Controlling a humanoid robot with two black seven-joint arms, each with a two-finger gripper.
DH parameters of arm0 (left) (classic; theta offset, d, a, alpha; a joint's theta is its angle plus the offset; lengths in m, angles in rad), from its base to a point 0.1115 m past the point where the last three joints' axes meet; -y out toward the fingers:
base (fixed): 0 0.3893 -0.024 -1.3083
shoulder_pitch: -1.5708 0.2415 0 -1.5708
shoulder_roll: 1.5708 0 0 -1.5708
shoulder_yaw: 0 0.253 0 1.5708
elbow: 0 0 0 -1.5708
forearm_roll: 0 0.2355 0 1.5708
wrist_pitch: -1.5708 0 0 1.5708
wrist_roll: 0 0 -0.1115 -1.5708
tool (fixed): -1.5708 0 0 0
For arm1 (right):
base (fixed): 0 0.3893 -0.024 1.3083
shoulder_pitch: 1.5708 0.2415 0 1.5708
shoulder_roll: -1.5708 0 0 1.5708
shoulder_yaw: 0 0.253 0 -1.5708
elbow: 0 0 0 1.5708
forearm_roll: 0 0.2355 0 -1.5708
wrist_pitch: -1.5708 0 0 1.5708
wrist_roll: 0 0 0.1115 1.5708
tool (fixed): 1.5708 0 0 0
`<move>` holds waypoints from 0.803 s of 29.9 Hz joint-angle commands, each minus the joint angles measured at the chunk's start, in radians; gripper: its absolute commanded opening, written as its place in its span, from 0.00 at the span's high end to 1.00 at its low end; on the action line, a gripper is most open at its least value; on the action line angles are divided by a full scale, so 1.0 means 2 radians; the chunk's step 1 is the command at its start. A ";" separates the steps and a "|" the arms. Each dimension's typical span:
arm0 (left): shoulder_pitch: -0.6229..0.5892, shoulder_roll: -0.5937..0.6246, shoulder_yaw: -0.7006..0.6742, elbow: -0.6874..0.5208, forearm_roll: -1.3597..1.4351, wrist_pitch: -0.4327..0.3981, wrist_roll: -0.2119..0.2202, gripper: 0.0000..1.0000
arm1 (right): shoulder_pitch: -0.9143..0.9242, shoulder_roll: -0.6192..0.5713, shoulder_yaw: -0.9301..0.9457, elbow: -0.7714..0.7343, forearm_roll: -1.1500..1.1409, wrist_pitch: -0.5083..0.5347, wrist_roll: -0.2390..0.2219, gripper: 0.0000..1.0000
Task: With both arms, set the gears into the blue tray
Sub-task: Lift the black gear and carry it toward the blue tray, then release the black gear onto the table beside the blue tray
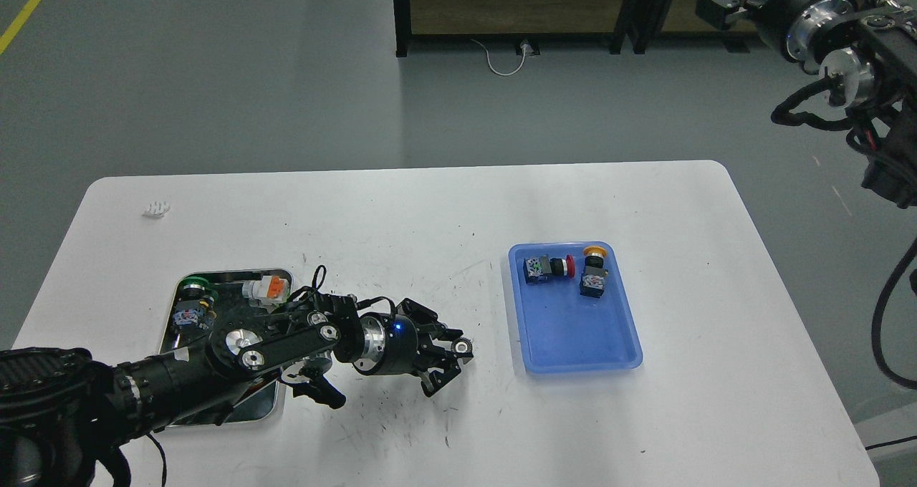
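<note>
A: Nearest the lens, at about eight o'clock, the black left arm with silver joint rings reaches across the white table toward three o'clock.

B: And its tool?

A: The left gripper sits between the shiny steel tray with a dark bottom and the shallow rectangular blue plastic tray. Its fingers are closed onto a small round toothed wheel, a gear, pinched at the tips.

B: Where is that gear relative to the blue tray?

A: At the tray's nine o'clock side, near but apart from its rim, outside it.

B: What lies in the blue tray?

A: Two push-button switches at its twelve o'clock end: one with a red cap, lying sideways, and one with a yellow cap.

B: The other arm?

A: The right gripper is up at one o'clock, well off the table. I cannot tell how far apart its fingers stand, but it holds nothing.

B: The steel tray?

A: Partly covered by the arm; a green-capped switch and an orange-and-white part show at its far end.
</note>
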State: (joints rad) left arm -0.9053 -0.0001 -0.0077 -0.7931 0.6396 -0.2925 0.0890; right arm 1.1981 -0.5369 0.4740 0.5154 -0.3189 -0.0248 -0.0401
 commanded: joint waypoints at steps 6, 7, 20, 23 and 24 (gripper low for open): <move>-0.002 0.000 -0.002 0.003 -0.001 0.020 0.001 0.14 | 0.001 0.003 -0.001 0.000 0.000 0.001 0.000 0.01; -0.004 0.000 -0.002 0.003 -0.002 0.023 0.001 0.13 | 0.001 0.003 -0.001 0.000 0.000 0.002 0.000 0.01; -0.056 0.135 -0.143 -0.004 -0.097 0.031 0.001 0.03 | -0.012 0.022 -0.030 0.047 0.005 0.052 0.000 0.01; -0.060 0.208 -0.156 -0.008 -0.116 0.027 0.000 0.03 | -0.025 0.044 -0.043 0.070 0.005 0.052 -0.001 0.01; -0.060 0.228 -0.158 -0.010 -0.125 0.025 -0.001 0.03 | -0.030 0.052 -0.047 0.075 0.005 0.052 -0.002 0.01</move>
State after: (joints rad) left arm -1.0224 0.3355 -0.3025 -0.8036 0.4302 -0.2310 0.0895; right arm 1.1622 -0.4734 0.4035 0.6279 -0.3084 0.0781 -0.0406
